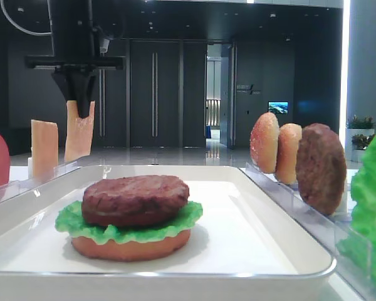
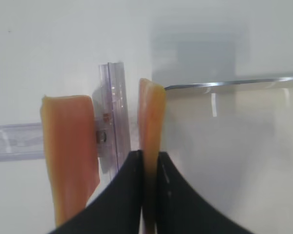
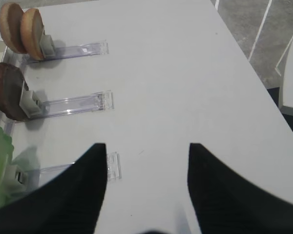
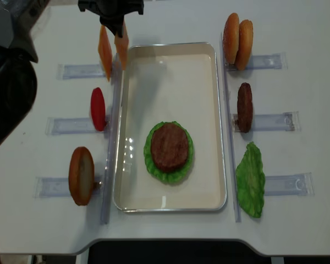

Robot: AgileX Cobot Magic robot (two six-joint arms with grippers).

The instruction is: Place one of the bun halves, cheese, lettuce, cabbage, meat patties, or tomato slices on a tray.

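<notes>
Upright cheese [image 2: 151,122] slice beside tray [image 2: 224,84] corner

Glossy white tray [image 1: 288,251] — rough grainy patty [image 1: 136,199], clear-plastic holders [image 3: 75,103].

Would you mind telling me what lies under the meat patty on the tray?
Under the patty sits a green lettuce leaf, and below it a bun half. The lettuce's middle and the bun's top are covered.

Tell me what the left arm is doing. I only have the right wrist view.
Observer: The left claw is shut on a cheese slice, gripping it edge-on next to the tray.
Operator: Any cheese left in the rack?
Observer: Yes, a second cheese slice stands by the clear holder.
Operator: What's on the tray?
Observer: One stack: bun half at the bottom, then lettuce, with a meat patty on top.
</notes>
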